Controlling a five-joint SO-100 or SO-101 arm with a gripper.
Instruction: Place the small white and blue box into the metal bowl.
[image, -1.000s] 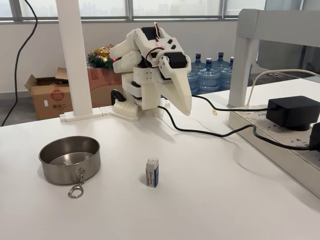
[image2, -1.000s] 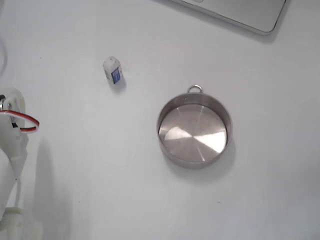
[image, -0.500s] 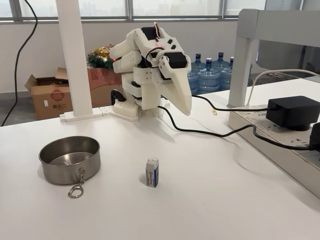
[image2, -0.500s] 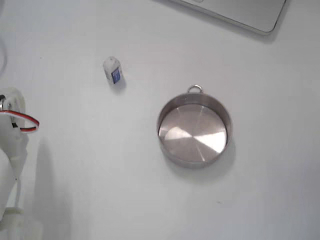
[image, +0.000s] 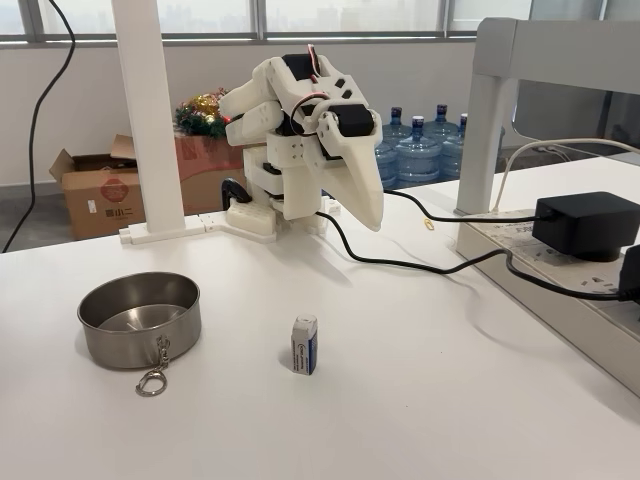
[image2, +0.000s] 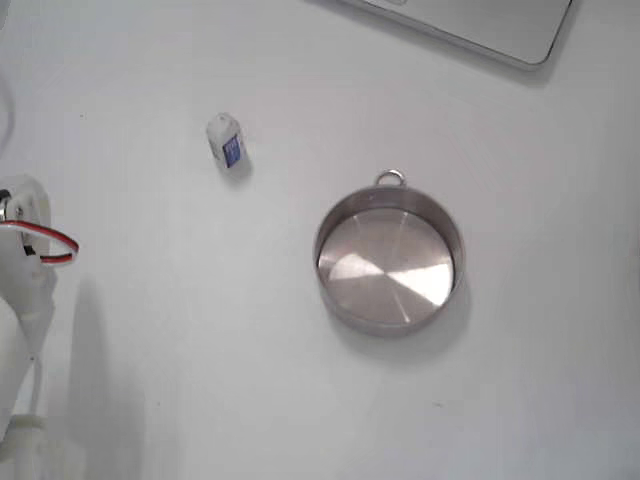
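Note:
The small white and blue box (image: 305, 344) stands upright on the white table, near the front middle; from above the box (image2: 226, 141) lies up and to the left of the bowl. The metal bowl (image: 140, 318) sits to the box's left, empty, with its chain and clip (image: 152, 380) hanging over the near rim; the bowl (image2: 389, 262) shows a bare shiny floor. The white arm is folded back at the table's far side. Its gripper (image: 368, 218) points down, shut and holding nothing, well above and behind the box.
A black power adapter (image: 585, 222) and its cable (image: 420, 266) run across the right side of the table. A white post (image: 150, 120) stands at the back left, a white frame (image: 490, 110) at the right. A laptop corner (image2: 480, 25) lies beyond the bowl.

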